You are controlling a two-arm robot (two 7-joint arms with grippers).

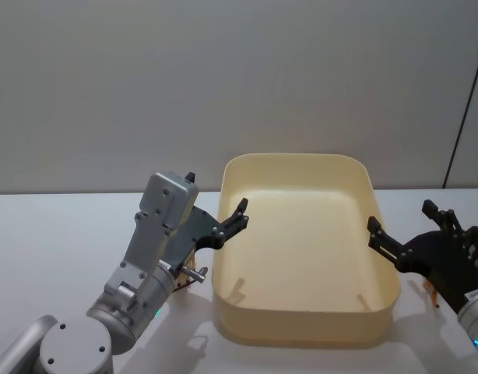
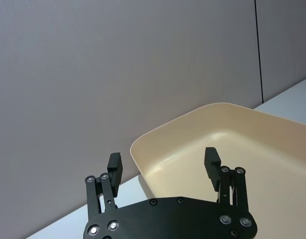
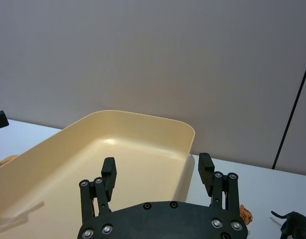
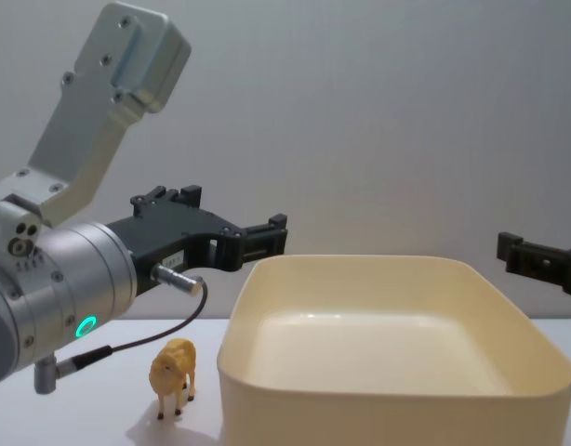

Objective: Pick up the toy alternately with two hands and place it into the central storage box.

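Note:
The central storage box (image 1: pixel 301 323), a cream-yellow tub, stands in the middle of the white table with nothing visible inside. My left gripper (image 1: pixel 235 220) hovers open and empty at the tub's left rim, also seen in the left wrist view as the left gripper (image 2: pixel 163 162) and in the chest view as the left gripper (image 4: pixel 267 232). A small yellow animal toy (image 4: pixel 174 372) stands on the table below the left arm. My right gripper (image 1: pixel 400 216) is open and empty beside the tub's right rim, and in the right wrist view the right gripper (image 3: pixel 157 168) points over the tub (image 3: pixel 143 134).
An orange animal figure (image 3: pixel 246 214) and a black one (image 3: pixel 295 224) lie on the table to the right of the tub, under the right arm. A plain grey wall stands behind the table.

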